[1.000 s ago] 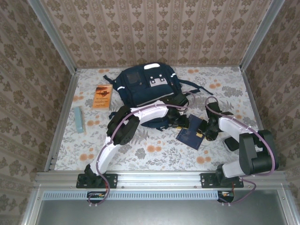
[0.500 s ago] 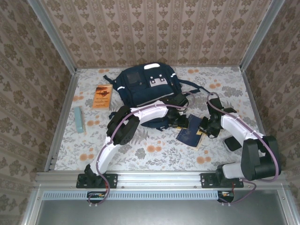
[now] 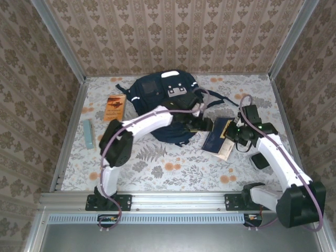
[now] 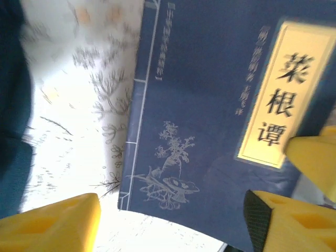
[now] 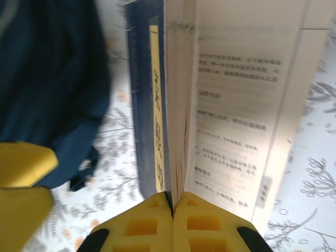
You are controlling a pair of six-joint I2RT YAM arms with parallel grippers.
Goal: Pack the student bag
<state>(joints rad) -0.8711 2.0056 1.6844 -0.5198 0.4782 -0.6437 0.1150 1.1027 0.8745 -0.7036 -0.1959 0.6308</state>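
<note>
Early stage. Pinching book (image 3: 218,137) edge, right of bag (image 3: 157,102), in right gripper (image 5: 172,202); left gripper (image 4: 168,223) wide, empty. Packing apparently all ahead.

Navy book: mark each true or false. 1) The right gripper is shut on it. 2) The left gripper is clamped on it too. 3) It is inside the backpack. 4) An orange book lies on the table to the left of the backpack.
1) The right gripper is shut on the navy book. True: its fingers pinch the book's edge.
2) The left gripper is clamped on it too. False: its jaws stand open over the cover.
3) It is inside the backpack. False: it is out on the table, to the right of the backpack.
4) An orange book lies on the table to the left of the backpack. True.
</note>
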